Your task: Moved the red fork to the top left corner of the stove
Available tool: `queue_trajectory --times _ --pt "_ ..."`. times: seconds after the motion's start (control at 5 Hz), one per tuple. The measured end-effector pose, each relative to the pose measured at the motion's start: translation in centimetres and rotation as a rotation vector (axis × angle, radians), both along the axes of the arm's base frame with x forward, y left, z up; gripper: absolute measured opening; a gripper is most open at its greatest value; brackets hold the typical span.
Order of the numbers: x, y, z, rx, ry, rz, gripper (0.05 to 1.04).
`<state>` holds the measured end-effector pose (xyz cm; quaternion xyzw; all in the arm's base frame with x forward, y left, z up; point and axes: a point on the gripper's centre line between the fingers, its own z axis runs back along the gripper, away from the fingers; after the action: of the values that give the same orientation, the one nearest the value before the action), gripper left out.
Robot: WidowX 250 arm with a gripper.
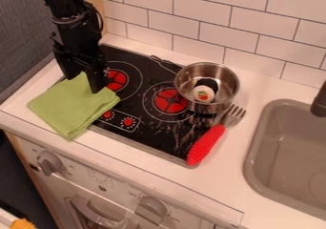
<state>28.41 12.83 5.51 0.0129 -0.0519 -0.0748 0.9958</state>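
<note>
- Your gripper [83, 84] stands open at the green cloth [73, 109] — fingers apart, with cloth showing between them.
- The red fork [207, 144] lies along the right edge of the stove [153, 128], tines beside the pot [226, 87].
- You seem to be at the approach (nothing of the fork grasped); next, lift clear, cross past the pot, then close on it.

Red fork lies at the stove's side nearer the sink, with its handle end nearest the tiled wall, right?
No: the camera view shows the tines, not the handle, nearest the tiled wall. The red fork does lie at the stove's side nearer the sink.
</note>
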Motion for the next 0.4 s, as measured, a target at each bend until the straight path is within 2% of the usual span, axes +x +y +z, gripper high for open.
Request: queue_trajectory --times 0.2,0.4 --pt "-0.3 -0.3 -0.9 -0.021 0.026 0.005 0.998" --pt "-0.5 -2.8 -0.9 -0.048 0.008 -0.017 0.998"
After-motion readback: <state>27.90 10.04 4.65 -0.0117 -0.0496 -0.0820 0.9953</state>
